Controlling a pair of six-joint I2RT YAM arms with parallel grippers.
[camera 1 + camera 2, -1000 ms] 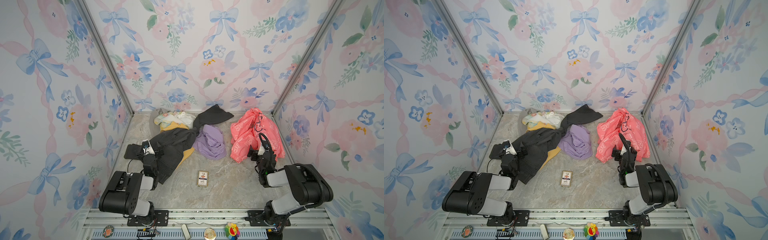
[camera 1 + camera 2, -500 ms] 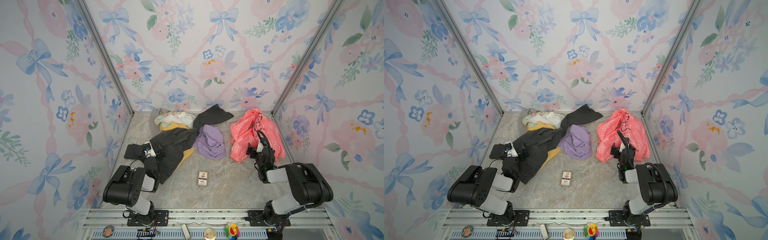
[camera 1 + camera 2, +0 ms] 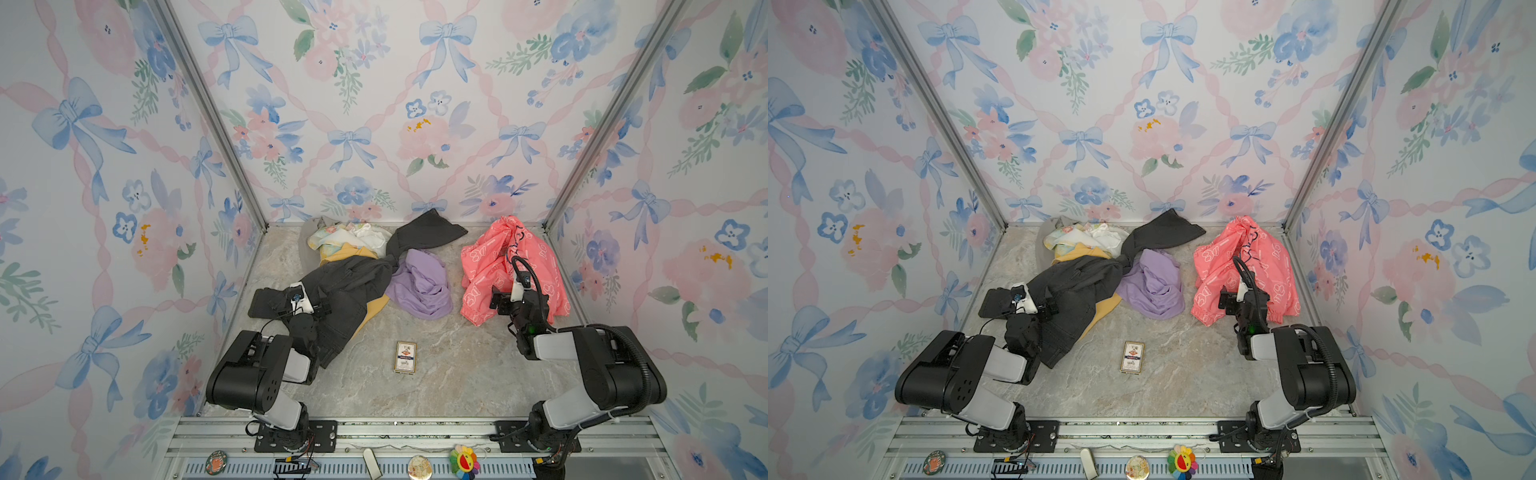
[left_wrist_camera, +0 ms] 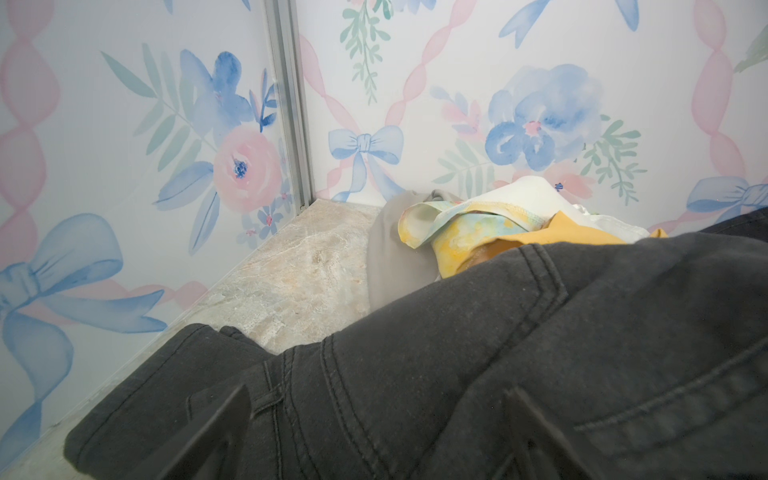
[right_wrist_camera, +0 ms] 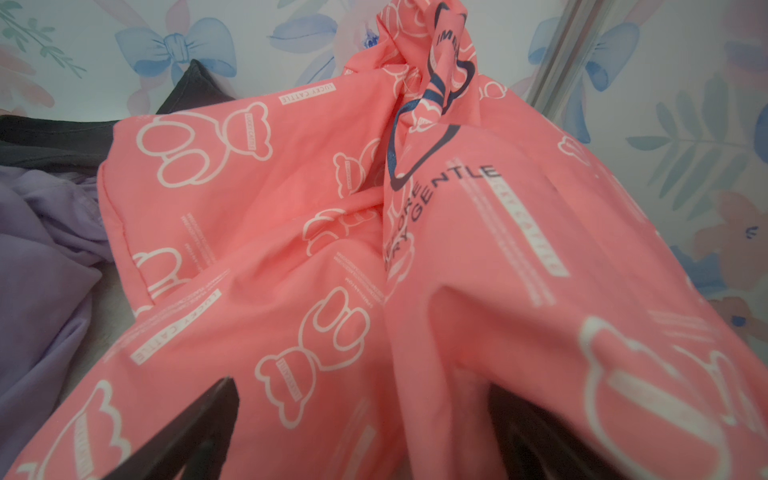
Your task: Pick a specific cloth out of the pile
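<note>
Coral-pink cloth [image 3: 511, 270] lies crumpled at the far right of the desk [image 3: 449, 374], a clear gap from the pile [image 3: 353, 274] at centre-left. Over its near part the right fingers [image 5: 199, 428] are spread wide, released. And the left fingers [image 4: 216, 419], also released, sit low over the dark jeans [image 4: 498, 353].

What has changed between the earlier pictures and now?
The right gripper shifted slightly leftward in both top views, along the near edge of the coral-pink cloth. The left arm's elbow shifted; the left gripper hardly moved above the pile. Nothing was grasped or released: both stay open. The cloth, pile and small box lie unchanged.
</note>
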